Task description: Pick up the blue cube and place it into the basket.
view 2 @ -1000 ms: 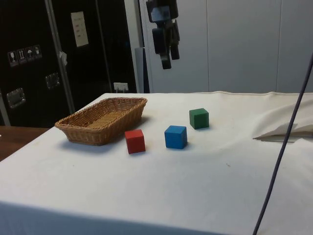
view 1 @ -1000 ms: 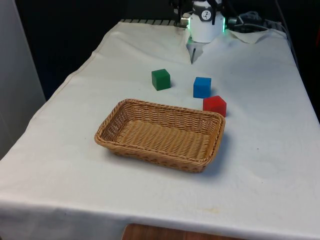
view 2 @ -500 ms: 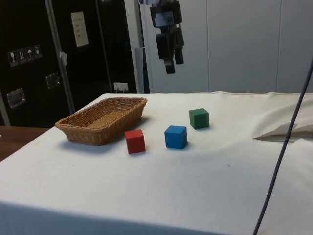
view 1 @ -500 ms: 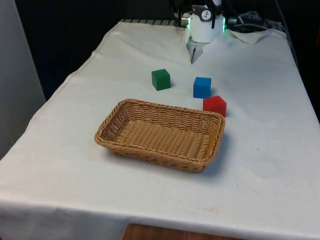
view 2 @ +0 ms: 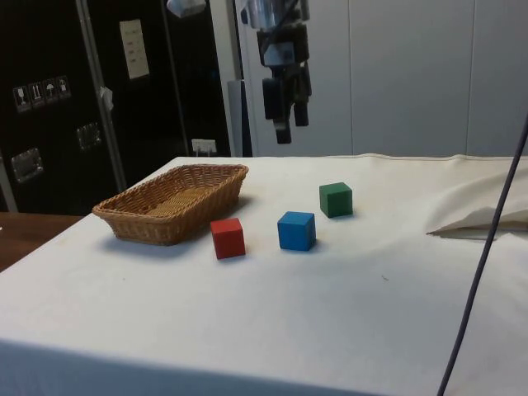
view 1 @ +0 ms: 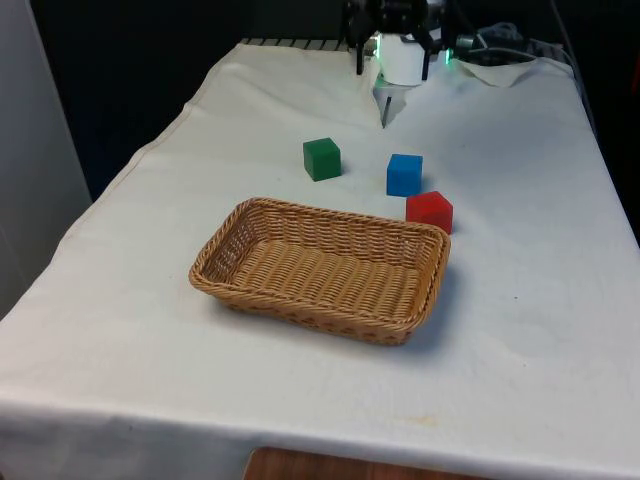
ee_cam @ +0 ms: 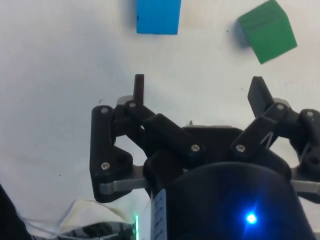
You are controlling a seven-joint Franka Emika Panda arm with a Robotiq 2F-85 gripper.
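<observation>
Basket as landmark, front view, left to right. Basket: shallow rectangular wicker tray, tan woven cane, rolled rim, flared walls; nothing inside, weave of the floor bare. It sits flat on the worktop, which is covered by a white cloth, slightly creased, bunched up at the far end.

Green cube: solid matte block, sharp edges, beyond the basket's far rim towards its left half, well apart from it. Blue cube: same shape and finish, beyond the basket's far right corner, near but apart, resting on the cloth, nothing touching it. Red cube: same kind, just beside the basket's far right corner, closest of the three, small gap to the blue one.

Gripper: black, hard plastic linkage, hanging in the air well above the cloth, beyond the cubes as seen from the basket. Fingers spread wide, nothing between them. Wrist view has blue cube and green cube ahead of the fingertips.
</observation>
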